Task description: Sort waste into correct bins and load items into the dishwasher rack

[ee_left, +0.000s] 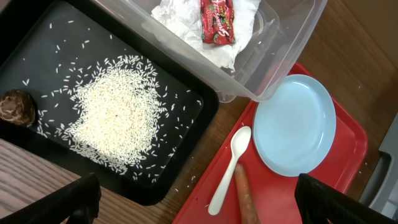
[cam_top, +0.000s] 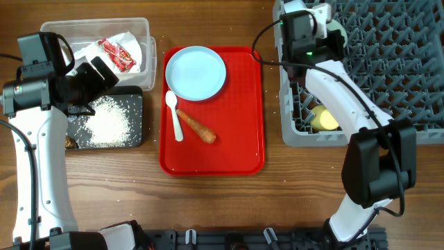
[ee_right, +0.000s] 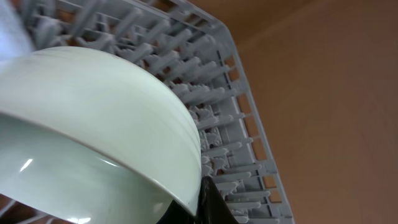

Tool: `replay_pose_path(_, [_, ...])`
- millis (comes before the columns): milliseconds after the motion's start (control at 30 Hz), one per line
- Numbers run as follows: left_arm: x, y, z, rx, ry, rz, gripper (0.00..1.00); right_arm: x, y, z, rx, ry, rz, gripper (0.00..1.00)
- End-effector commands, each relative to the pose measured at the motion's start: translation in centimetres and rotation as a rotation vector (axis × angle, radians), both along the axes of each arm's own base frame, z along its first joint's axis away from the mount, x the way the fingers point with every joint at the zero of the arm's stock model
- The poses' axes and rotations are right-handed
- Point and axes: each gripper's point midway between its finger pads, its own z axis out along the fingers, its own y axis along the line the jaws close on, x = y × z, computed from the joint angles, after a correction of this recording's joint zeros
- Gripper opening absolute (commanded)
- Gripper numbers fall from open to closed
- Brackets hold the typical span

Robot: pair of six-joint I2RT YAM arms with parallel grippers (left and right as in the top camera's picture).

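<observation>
Overhead, the waste sorting looks nearly done. Left of the red serving tray (cam_top: 243, 139), the clear tub (cam_top: 142, 28) holds the snack wrapper (cam_top: 116, 54) and the paper napkin (ee_left: 177, 14). The black tray (cam_top: 135, 101) beside it holds the rice grains (cam_top: 107, 119) and the brown food lump (ee_left: 15, 107).

On the red serving tray lie the carrot (cam_top: 198, 127), the white spoon (cam_top: 173, 114) and the pale-blue plate (cam_top: 195, 73); I judge these three are left to do.

Right of the red serving tray, the dishwasher rack (cam_top: 388, 42) holds the yellow cup (cam_top: 322, 119). The right jaws grip the rim of the light teal bowl (ee_right: 93, 124), which is tilted over the pegs and not yet set down. The left jaws are spread wide and empty over the black tray.

The right arm hides part of the rack. The right wrist view shows both fingertips.
</observation>
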Motion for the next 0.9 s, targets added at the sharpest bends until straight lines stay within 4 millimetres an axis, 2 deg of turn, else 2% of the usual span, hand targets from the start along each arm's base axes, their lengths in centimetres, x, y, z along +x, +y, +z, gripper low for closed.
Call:
replay_pose_path(0, [0.2, -0.1, 0.0, -0.018, -0.004, 0.012, 1.00, -0.2, 1.5, -1.5, 0.002, 0.076, 0.050, 0.04])
replay_pose_path(100, [0.2, -0.1, 0.0, -0.018, -0.004, 0.012, 1.00, -0.5, 1.1, -1.6, -0.013, 0.087, 0.038, 0.04])
replay_pose_path(267, [0.2, -0.1, 0.0, -0.018, -0.005, 0.012, 1.00, -0.7, -0.1, -0.2, -0.074, 0.038, -0.028, 0.04])
replay_pose_path(500, [0.4, 0.0, 0.1, -0.015, -0.013, 0.011, 1.00, -0.9, 1.5, -2.5, 0.000, 0.141, 0.061, 0.05])
replay_pose_path(567, [0.5, 0.0, 0.1, -0.015, -0.016, 0.011, 1.00, -1.4, 2.2, -3.5, 0.025, 0.195, 0.096, 0.20])
replay_pose_path(600, [0.5, 0.0, 0.1, -0.014, -0.017, 0.011, 1.00, -1.6, 2.6, -4.0, 0.035, 0.226, 0.115, 0.24])
replay_pose_path(733, [0.6, 0.0, 0.1, -0.014, -0.020, 0.011, 1.00, -2.3, 3.8, -4.9, 0.054, 0.286, 0.157, 0.30])
replay_pose_path(867, [0.6, 0.0, 0.1, -0.014, -0.020, 0.011, 1.00, -2.9, 4.6, -5.1, 0.010, 0.357, 0.203, 0.45])
